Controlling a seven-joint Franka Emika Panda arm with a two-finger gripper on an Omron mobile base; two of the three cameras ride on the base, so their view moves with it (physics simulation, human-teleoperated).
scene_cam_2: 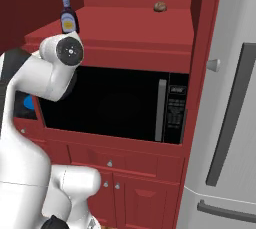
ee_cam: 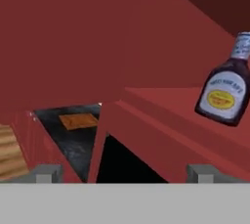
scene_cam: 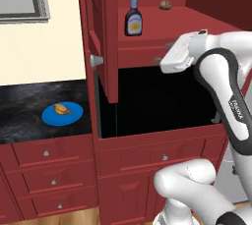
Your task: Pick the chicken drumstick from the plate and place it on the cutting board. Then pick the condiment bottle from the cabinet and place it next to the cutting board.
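The small golden-brown chicken drumstick [scene_cam: 62, 109] lies on the flat round blue plate [scene_cam: 51, 118] at the left base view's lower left. The fingers [ee_cam: 125, 173], spread wide and empty, hang by the dark red cabinet [scene_cam: 106, 32], far right of it.

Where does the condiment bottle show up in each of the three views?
Left base view: condiment bottle top centre, on the cabinet shelf.
Right base view: upper left, above the arm.
Hand view: right edge, tilted.
Shared landmark: the red shelf.
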